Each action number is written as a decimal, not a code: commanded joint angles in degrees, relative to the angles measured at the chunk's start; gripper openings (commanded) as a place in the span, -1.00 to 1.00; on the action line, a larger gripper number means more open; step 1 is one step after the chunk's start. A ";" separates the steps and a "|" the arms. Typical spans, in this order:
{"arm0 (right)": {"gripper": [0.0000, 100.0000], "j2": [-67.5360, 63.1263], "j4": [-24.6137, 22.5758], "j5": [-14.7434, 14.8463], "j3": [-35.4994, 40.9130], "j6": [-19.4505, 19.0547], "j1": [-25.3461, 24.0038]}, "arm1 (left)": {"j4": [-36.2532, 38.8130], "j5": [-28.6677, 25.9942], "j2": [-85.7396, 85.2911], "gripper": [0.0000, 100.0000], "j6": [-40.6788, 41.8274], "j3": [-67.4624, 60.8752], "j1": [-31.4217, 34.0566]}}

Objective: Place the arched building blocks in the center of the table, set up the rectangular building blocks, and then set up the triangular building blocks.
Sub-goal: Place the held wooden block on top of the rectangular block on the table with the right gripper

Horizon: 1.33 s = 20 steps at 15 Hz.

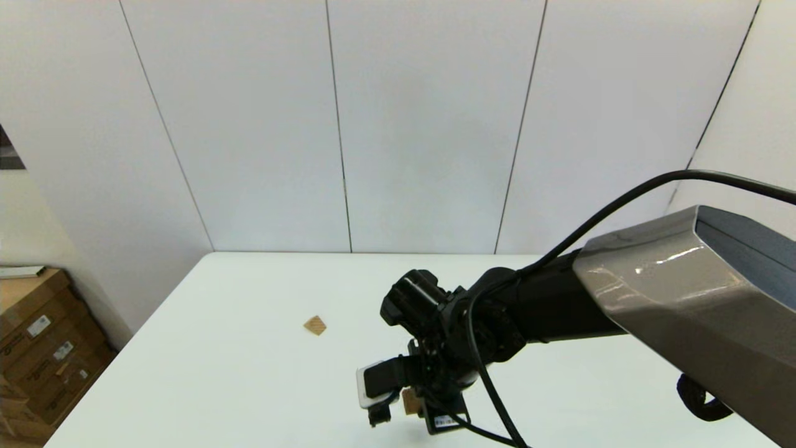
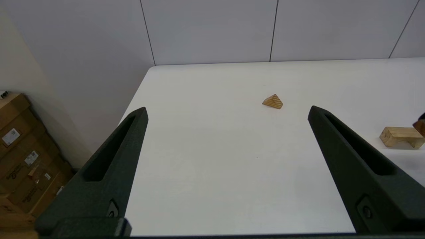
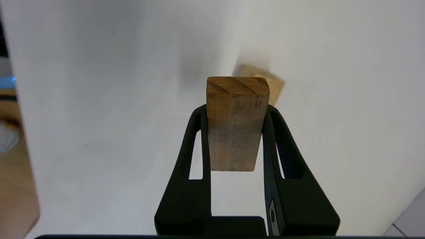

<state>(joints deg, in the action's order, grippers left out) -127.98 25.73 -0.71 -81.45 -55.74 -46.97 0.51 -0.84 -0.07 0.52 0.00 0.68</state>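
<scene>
Going left to right across the white table (image 1: 186, 373), the triangular building blocks (image 1: 315, 325) come first: the small wedge sits alone at about ten o'clock from the working arm, peak up, untouched, probably because its turn comes last. The left gripper (image 2: 227, 113) looks on from the table's left side with its fingers spread wide and nothing between them, parked out of the way. Next, near the table's middle, the right gripper (image 3: 236, 109) points downward with its fingers closed on the two broad faces of the rectangular building blocks (image 3: 236, 126), the slab carried end-on so it can be set down on that end. Just beyond it, at about one o'clock in the right wrist view, the arched building blocks (image 2: 400, 136) already rest on the table, hollow side down, apparently placed first as the base.
</scene>
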 commanded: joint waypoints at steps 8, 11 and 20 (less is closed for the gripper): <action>-1.00 -2.98 4.06 -0.08 -3.02 -5.52 2.32 | 0.02 -0.04 0.07 1.00 0.00 -0.18 0.02; -1.00 -5.09 4.06 0.00 -5.92 -6.58 2.94 | 0.02 -0.04 0.07 1.00 0.00 -0.09 0.02; -1.00 -8.17 7.40 -0.26 -12.60 -7.72 4.43 | 0.02 -0.04 0.07 1.00 0.00 -0.18 0.02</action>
<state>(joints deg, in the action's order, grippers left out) -135.11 32.99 -0.88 -92.53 -63.11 -42.53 0.51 -0.84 -0.07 0.52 0.00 0.66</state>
